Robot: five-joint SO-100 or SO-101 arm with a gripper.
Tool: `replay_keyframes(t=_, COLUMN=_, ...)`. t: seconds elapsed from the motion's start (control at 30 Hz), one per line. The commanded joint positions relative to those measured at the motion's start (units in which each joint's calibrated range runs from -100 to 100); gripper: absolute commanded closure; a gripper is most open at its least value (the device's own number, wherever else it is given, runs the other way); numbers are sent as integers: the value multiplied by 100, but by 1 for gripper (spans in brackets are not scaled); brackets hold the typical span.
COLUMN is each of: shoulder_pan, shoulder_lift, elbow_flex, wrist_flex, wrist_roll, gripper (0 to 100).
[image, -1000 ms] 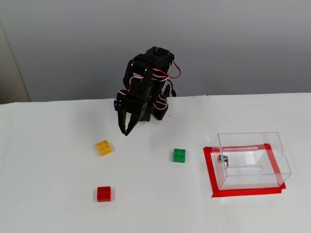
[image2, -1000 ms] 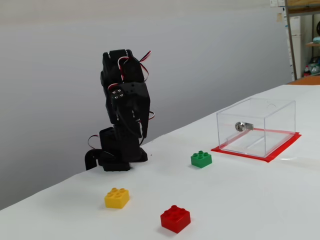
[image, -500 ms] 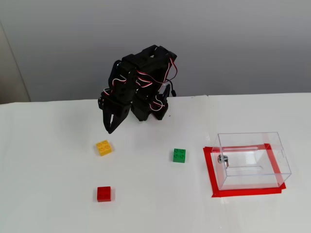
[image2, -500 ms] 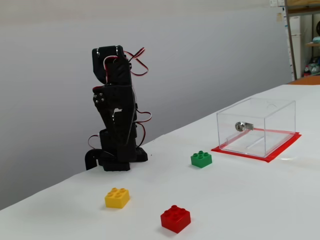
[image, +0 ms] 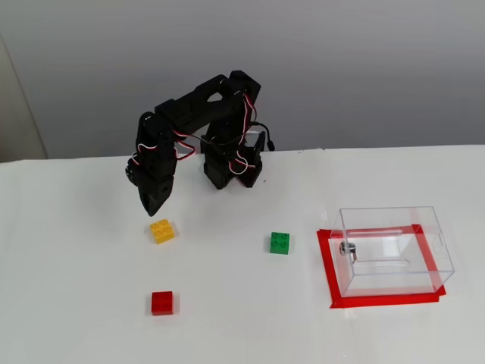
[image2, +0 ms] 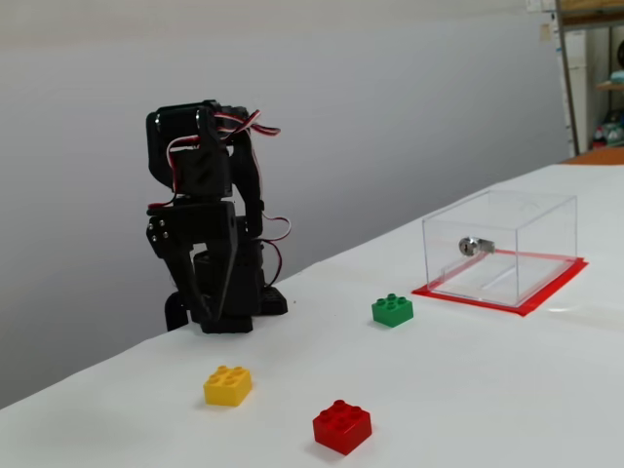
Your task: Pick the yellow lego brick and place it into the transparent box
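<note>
The yellow lego brick (image: 161, 230) lies on the white table at the left; it also shows in the other fixed view (image2: 228, 385). My black gripper (image: 149, 205) points down just behind the brick, a little above the table and not touching it (image2: 207, 317). Its jaws look closed to a single tip and hold nothing. The transparent box (image: 424, 227) stands empty at the right, with a small metal fitting (image: 347, 248) on one wall. The box also shows in the other fixed view (image2: 502, 229).
A green brick (image: 280, 243) (image2: 392, 309) lies between the arm and the box. A red brick (image: 161, 302) (image2: 341, 426) lies in front of the yellow one. The box rests on a red tape frame (image: 379, 299). The arm's base (image: 227, 171) stands at the table's back edge.
</note>
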Motion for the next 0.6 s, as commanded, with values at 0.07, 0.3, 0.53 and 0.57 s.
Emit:
replay_keyframes(t=0.07, shoulder_pan=118, shoulder_lift=376, elbow_flex=-518, wrist_flex=30, wrist_roll=21, gripper=83)
replay_keyframes(t=0.3, shoulder_pan=103, shoulder_lift=596, elbow_flex=-509, wrist_flex=30, wrist_roll=16, gripper=67)
replay_keyframes(t=0.53, shoulder_pan=-8, shoulder_lift=885, elbow_flex=-446, wrist_flex=30, wrist_roll=-26, gripper=57)
replay_keyframes(t=0.57, shoulder_pan=-37, shoulder_lift=919, elbow_flex=-446, wrist_flex=30, wrist_roll=-26, gripper=57)
